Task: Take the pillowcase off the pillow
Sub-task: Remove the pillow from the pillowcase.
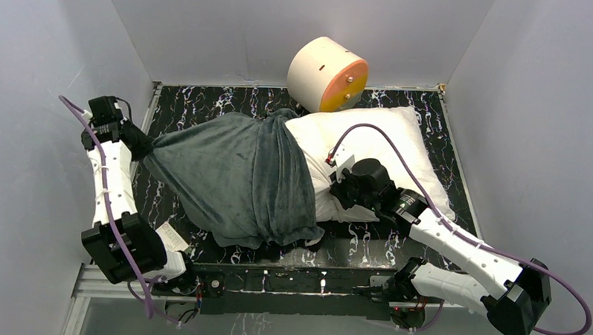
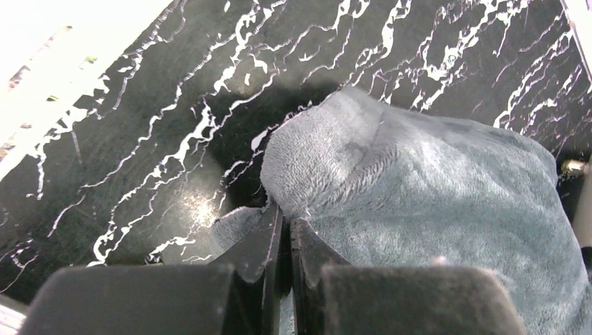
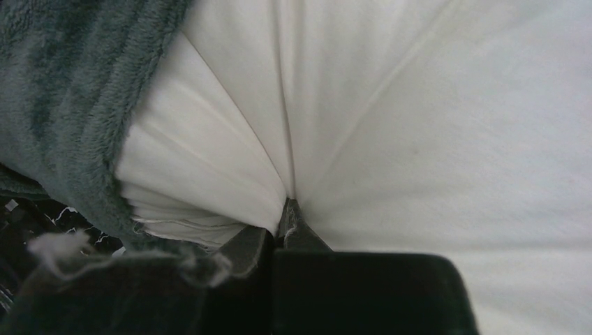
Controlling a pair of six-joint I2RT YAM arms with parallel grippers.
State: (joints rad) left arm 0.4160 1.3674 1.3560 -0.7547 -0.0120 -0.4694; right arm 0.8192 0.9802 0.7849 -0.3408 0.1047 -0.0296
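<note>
Pillowcase covers the left half of the pillow; your left pincer clenches its grey corner, and your right pincer pinches white pillow cloth.

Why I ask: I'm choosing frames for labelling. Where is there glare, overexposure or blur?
Left wrist: top-left corner blown out, glare patch on the table, left claw body blurred. Right wrist: pillow nearly washed out, right claw body soft. Top external: evenly lit, sharp.
</note>
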